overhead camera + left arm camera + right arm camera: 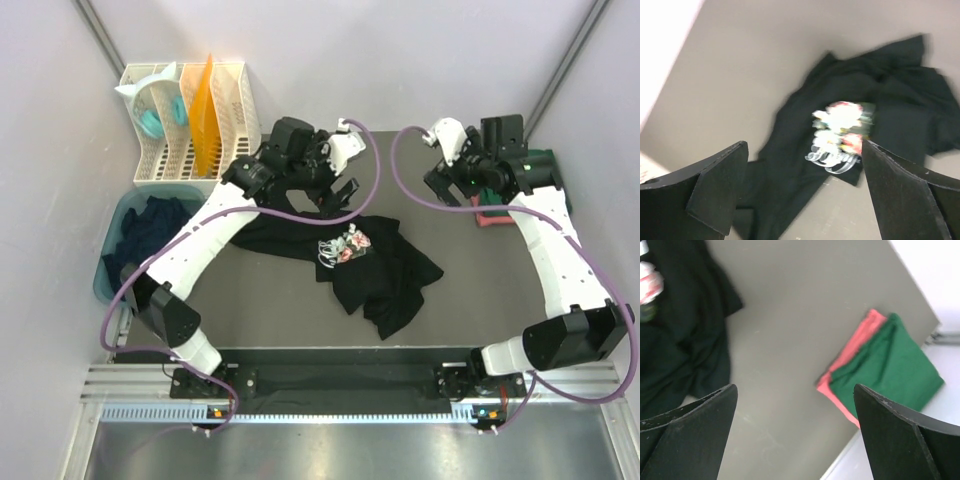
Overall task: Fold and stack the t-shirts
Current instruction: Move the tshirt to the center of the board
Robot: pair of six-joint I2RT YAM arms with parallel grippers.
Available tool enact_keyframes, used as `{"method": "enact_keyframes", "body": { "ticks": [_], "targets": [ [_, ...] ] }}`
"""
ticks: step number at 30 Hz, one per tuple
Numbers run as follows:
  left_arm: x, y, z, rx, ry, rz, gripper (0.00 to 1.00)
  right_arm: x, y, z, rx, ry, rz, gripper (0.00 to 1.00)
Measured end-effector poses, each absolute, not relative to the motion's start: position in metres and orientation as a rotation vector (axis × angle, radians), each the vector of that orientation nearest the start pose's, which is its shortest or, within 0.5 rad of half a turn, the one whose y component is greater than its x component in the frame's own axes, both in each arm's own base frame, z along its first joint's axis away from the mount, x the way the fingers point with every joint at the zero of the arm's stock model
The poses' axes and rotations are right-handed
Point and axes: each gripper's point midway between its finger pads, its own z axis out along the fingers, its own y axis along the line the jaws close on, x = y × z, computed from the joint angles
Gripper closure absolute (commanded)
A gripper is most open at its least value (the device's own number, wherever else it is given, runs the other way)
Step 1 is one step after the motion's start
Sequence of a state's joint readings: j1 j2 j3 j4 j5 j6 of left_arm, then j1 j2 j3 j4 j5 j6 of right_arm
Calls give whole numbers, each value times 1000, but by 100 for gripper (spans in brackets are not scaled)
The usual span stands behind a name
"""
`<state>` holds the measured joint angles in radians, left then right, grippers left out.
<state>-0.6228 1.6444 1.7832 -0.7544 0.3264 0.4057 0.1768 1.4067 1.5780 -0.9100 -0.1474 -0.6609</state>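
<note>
Above the far side of the bench, the left tool hangs wide open and empty; the right tool gapes likewise, holding nothing; below the left one the black t-shirt lies crumpled mid-bench; a pinch there may gather several layers and skew the fold; the right arm could nudge the folded green shirt off the pinkish-red shirt near the bench's edge.

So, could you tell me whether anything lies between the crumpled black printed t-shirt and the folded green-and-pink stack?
Nothing visible does: only bare grey tabletop separates the black t-shirt from the folded green-and-pink stack.
</note>
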Motion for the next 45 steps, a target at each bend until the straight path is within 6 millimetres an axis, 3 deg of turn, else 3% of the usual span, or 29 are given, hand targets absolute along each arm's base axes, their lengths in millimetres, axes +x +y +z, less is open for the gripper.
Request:
{"method": "enact_keyframes", "body": {
  "ticks": [2,6,10,14,17,20,24,28,33,34,35,38,40,45],
  "targets": [
    [357,-288,292,1188,1816,-384,1,359,72,276,-1054,2072,-29,0],
    [371,-244,264,1123,1889,-113,1,331,103,252,-1239,2060,74,0],
    [371,-187,225,1097,1985,121,1,286,149,213,-1510,2011,177,0],
    [370,-113,187,993,2118,285,1,250,177,181,-1707,1974,251,0],
    [368,-62,166,884,2210,384,1,239,184,162,-1771,1968,261,0],
    [360,-35,148,837,2268,435,1,241,187,144,-1789,1972,240,0],
    [348,-31,136,849,2289,425,1,262,198,123,-1775,1971,193,0],
    [345,-33,140,847,2264,404,1,279,217,108,-1761,1951,173,0],
    [348,-32,145,840,2243,398,2,269,248,102,-1823,1870,193,0],
    [348,-31,145,841,2242,400,2,265,255,103,-1838,1846,201,4],
    [348,-31,145,840,2242,402,2,262,261,102,-1851,1827,209,20],
    [349,-29,145,839,2243,402,3,260,270,94,-1865,1807,219,48],
    [349,-29,145,838,2244,398,3,260,269,81,-1879,1828,212,58],
    [349,-30,145,840,2243,382,3,260,257,47,-1925,1912,163,98]
  ]
}}
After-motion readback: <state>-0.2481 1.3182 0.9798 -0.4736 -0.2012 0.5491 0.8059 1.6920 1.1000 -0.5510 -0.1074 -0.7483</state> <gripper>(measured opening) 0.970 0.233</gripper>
